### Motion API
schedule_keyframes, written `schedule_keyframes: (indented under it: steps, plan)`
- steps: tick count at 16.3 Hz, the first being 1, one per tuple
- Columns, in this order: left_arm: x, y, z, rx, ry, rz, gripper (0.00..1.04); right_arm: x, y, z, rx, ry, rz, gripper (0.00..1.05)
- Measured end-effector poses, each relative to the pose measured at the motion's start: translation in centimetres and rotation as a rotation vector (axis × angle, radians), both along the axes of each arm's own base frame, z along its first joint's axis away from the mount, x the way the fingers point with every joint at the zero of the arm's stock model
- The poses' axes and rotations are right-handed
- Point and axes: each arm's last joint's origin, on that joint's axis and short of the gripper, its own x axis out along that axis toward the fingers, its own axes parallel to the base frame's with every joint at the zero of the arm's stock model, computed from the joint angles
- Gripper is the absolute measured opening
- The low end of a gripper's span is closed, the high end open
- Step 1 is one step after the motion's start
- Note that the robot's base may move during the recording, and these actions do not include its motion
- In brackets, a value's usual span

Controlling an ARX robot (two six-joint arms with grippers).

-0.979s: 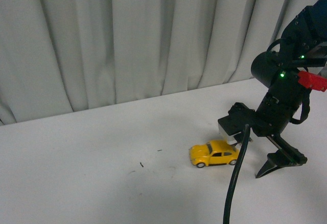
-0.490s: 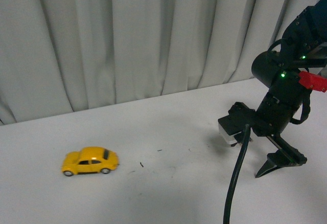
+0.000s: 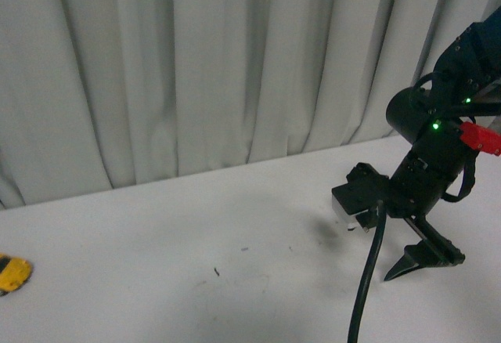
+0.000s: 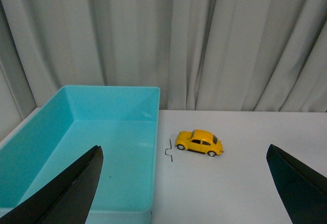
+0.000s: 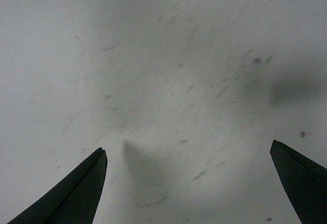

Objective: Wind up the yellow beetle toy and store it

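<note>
The yellow beetle toy [image 3: 12, 274] stands on the white table at the far left edge of the front view, partly cut off. In the left wrist view the toy [image 4: 199, 142] sits on its wheels just beside a teal bin [image 4: 153, 132], outside it. My left gripper [image 4: 184, 147] is open, its dark fingers wide apart, and the toy lies some way beyond them. My right gripper [image 3: 399, 268] hovers low over the table at the right, far from the toy. It is open [image 5: 187, 146], with only bare scuffed tabletop between its fingers.
A grey curtain [image 3: 235, 69] hangs along the table's back edge. A small bent black wire [image 4: 169, 150] lies on the table between the toy and the bin. The right arm's black cable [image 3: 368, 280] hangs down in front.
The toy has rolled leftward across the table, from beside the right gripper to the far left edge of the front view. The right arm has barely shifted.
</note>
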Motion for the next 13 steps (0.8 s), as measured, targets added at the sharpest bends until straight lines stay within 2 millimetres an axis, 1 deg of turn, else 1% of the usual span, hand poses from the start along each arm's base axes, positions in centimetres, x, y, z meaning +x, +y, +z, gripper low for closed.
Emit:
schedule_keyframes:
  steps: [2, 5, 8, 10, 11, 13]
  plan:
    - [0.0, 0.0, 0.0, 0.0, 0.0, 0.0, 0.98, 0.7, 0.0, 2.4, 0.005, -0.072, 0.006, 0.98]
    - [0.0, 0.0, 0.0, 0.0, 0.0, 0.0, 0.98, 1.6, 0.1, 7.7, 0.005, -0.224, 0.021, 0.98]
    - [0.0, 0.0, 0.0, 0.0, 0.0, 0.0, 0.98, 1.6, 0.2, 12.0, -0.008, -0.353, 0.035, 0.98]
    - [0.0, 0.0, 0.0, 0.0, 0.0, 0.0, 0.98, 1.2, 0.6, 13.7, -0.01, -0.399, 0.045, 0.98]
    - [0.0, 0.0, 0.0, 0.0, 0.0, 0.0, 0.98, 0.9, 0.9, 14.7, -0.019, -0.45, 0.054, 0.98]
    - [0.0, 0.0, 0.0, 0.0, 0.0, 0.0, 0.98, -0.2, 1.2, 16.0, -0.041, -0.533, 0.059, 0.98]
